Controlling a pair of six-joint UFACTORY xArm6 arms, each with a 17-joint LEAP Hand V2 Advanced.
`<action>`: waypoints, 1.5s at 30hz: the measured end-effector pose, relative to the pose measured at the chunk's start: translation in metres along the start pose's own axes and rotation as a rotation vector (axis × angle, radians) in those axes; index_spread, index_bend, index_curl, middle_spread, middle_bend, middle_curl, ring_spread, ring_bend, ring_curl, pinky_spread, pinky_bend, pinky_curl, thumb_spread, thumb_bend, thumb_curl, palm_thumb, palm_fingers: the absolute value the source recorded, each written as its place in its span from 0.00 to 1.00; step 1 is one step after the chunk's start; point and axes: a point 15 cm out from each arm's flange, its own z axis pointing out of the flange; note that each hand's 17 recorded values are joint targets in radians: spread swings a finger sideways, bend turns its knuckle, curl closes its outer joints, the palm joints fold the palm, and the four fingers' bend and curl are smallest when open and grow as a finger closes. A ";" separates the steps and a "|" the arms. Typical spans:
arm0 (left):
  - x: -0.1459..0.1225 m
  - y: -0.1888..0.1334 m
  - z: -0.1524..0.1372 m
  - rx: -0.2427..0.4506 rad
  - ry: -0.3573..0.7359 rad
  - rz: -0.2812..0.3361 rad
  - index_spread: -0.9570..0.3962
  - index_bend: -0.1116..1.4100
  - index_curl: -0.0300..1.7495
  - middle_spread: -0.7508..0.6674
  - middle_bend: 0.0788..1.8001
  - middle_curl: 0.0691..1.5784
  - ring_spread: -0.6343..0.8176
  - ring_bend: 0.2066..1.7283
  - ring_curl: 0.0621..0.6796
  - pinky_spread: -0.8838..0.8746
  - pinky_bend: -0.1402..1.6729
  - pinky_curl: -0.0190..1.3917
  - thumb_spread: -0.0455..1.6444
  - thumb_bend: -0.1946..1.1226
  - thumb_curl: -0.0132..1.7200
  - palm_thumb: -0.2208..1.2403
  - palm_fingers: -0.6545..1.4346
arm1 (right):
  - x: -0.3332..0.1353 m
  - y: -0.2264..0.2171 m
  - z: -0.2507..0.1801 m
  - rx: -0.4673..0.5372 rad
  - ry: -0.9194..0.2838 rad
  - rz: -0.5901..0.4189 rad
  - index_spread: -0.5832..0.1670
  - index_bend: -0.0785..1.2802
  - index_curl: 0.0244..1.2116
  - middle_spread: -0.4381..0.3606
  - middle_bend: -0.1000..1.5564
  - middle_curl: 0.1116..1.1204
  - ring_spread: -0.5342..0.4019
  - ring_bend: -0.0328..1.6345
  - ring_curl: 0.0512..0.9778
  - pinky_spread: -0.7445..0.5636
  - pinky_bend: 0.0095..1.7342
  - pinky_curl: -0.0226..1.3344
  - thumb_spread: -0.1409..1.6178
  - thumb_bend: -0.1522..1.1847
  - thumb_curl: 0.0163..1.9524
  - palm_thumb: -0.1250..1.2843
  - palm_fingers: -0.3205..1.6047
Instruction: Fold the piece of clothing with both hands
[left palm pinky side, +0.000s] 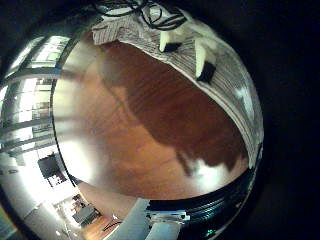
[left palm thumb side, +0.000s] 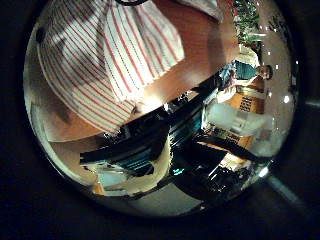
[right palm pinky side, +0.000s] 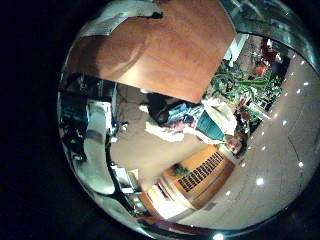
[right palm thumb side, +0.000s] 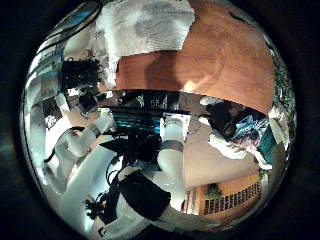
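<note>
A striped garment fills much of the left thumb side palm view, close to that palm, with one part draped over another. In the left little finger side palm view its edge runs beside the wooden table. Two fingertips of my left hand curl down onto the cloth there. The right palm views show another part of the garment lying at the table's far side, farther off. A corner of the cloth shows beside the table top. None of my right hand's fingers show.
The table's edge runs close under the left hand, with equipment and a robot arm beyond it. The room's floor lies past the table edge.
</note>
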 end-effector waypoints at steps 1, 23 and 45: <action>0.001 -0.001 0.001 -0.004 -0.002 -0.001 0.82 0.18 0.18 0.73 0.17 0.22 0.67 0.42 0.21 0.69 0.35 0.25 0.57 0.13 0.19 0.29 0.41 | 0.000 0.000 0.000 -0.002 0.000 0.002 0.29 0.18 0.22 0.53 0.21 0.25 0.66 0.40 0.18 0.82 0.37 0.15 0.78 0.10 0.10 0.20 0.27; -0.015 -0.005 -0.035 -0.050 0.005 -0.039 0.42 0.33 0.37 0.23 0.46 0.53 0.12 0.71 0.61 0.16 0.66 0.42 0.69 0.20 0.27 0.71 0.79 | -0.009 -0.003 0.008 -0.033 0.008 -0.017 0.28 0.17 0.22 0.49 0.21 0.25 0.59 0.44 0.20 0.78 0.36 0.15 0.79 0.11 0.10 0.22 0.32; -0.006 -0.007 -0.126 -0.217 0.022 0.014 0.24 0.25 0.67 0.12 0.49 0.64 0.12 0.77 0.72 0.14 0.72 0.47 0.71 0.14 0.31 0.74 0.75 | -0.070 -0.098 0.089 0.105 -0.018 -0.060 0.37 0.19 0.23 0.38 0.30 0.32 0.38 0.52 0.26 0.59 0.39 0.13 0.72 0.10 0.13 0.34 0.34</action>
